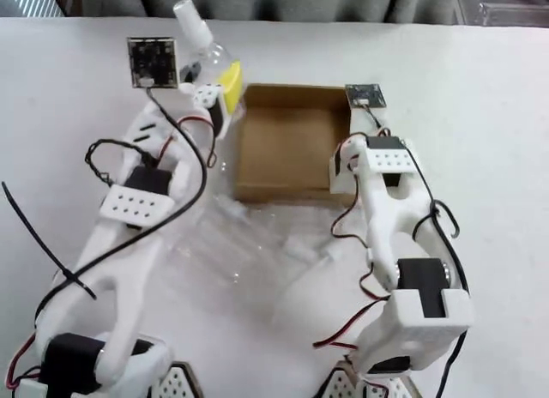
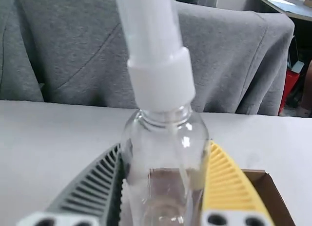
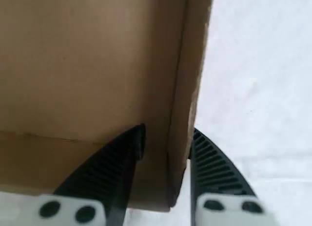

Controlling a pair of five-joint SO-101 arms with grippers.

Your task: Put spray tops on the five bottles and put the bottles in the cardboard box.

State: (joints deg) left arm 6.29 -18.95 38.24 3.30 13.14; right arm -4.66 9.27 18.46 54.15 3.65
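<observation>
My left gripper (image 1: 214, 79) is shut on a clear bottle (image 1: 208, 57), held above the table just past the left wall of the cardboard box (image 1: 283, 145). A white spray top (image 1: 190, 19) sits on its neck. In the left wrist view the bottle (image 2: 165, 153) stands between the grey finger (image 2: 97, 187) and the yellow finger (image 2: 226, 182), with the spray top (image 2: 158, 75) slightly tilted. My right gripper (image 3: 165, 133) straddles the box's right wall (image 3: 178, 89) near a corner, open around it. Several clear bottles (image 1: 214, 235) lie in front of the box.
Small white spray parts (image 1: 304, 248) lie among the loose bottles between the two arms. A grey cloth (image 2: 73, 50) hangs behind the table. A clear container (image 1: 506, 8) stands at the far right corner. Red and black cables run along both arms.
</observation>
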